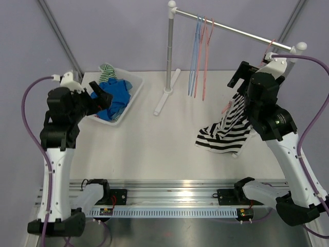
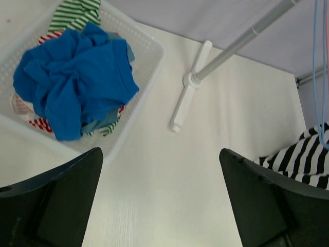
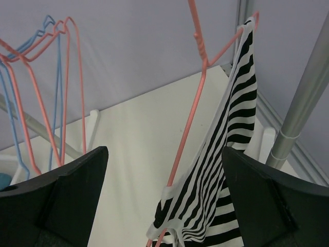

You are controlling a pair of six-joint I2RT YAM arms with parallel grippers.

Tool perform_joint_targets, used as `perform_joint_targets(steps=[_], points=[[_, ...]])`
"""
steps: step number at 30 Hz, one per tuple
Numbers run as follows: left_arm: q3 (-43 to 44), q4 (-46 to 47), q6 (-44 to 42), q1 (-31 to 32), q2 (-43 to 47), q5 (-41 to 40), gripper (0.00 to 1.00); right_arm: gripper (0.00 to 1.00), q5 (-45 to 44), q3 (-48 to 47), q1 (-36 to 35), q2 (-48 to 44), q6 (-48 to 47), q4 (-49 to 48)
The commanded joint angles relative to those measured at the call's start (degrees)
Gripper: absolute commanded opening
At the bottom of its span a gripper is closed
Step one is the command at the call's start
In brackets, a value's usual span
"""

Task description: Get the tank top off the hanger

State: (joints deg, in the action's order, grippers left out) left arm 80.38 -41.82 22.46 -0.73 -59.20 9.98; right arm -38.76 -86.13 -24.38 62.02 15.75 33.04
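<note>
Along the near edge runs a ribbed aluminium rail [image 1: 175, 198], with both arm bases beside it in front of the white table [image 1: 154, 149].

The left gripper [image 1: 103, 98] [image 2: 160, 175] hovers over the near corner of a white plastic mesh basket [image 1: 134, 85] [image 2: 154, 51]. Its jaws are spread wide with nothing between them. In the basket a crumpled blue garment [image 1: 115, 95] [image 2: 72, 82] lies on top, and a green-and-white striped cloth [image 1: 106, 72] [image 2: 77, 13] shows at the far end.

On the right, the black-and-white striped tank top [image 1: 223, 131] [image 3: 226, 154] hangs by both straps from the ends of a pink wire hanger [image 3: 198, 92]. Its lower part is spread on the table. The right gripper [image 1: 239, 77] [image 3: 164, 170] is just beside it, facing the garment. Its jaws are also wide apart and hold nothing.

Farther back stands the grey metal clothes rack [image 1: 170, 51]. Its horizontal bar [image 1: 231, 31] carries a cluster of bare blue and pink wire hangers [image 1: 198, 56] [image 3: 56, 87], well apart from the tank top's hanger at the bar's right end.
</note>
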Motion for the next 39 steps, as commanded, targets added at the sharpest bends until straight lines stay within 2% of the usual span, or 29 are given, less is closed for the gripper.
perform_joint_targets(steps=[1,4,8,10,18,22,27,38,39], points=[[-11.3,4.9,-1.3,0.3,6.2,6.3,0.99,0.99,-7.2,-1.1,-0.2,0.6,-1.3,-2.4],[-16.1,5.4,-3.4,1.6,10.5,8.2,0.99,0.99,-8.8,0.2,-0.3,1.3,-0.7,-3.2],[-24.1,6.3,-5.0,3.1,13.1,1.5,0.99,0.99,-11.2,2.7,-0.1,3.9,-3.9,-7.9],[-25.4,6.3,-5.4,3.5,13.0,1.9,0.99,0.99,-12.3,1.7,0.0,5.4,-4.5,-7.5],[-25.5,6.2,-6.0,5.9,14.0,1.9,0.99,0.75,-19.2,0.8,0.0,10.5,-7.3,-10.8],[-25.5,6.1,-6.4,6.5,14.5,1.8,0.99,0.60,-19.7,2.2,0.1,10.2,-6.6,-11.9],[-25.5,6.1,-6.6,6.9,14.6,1.8,0.99,0.48,-20.0,2.3,0.1,10.3,-7.0,-12.5],[-25.5,5.9,-6.8,7.5,15.0,0.9,0.99,0.44,-18.5,5.1,0.1,9.1,-5.9,-13.7],[-25.5,6.0,-6.9,7.5,14.9,0.9,0.99,0.39,-18.8,5.2,0.1,9.1,-5.9,-13.9]])
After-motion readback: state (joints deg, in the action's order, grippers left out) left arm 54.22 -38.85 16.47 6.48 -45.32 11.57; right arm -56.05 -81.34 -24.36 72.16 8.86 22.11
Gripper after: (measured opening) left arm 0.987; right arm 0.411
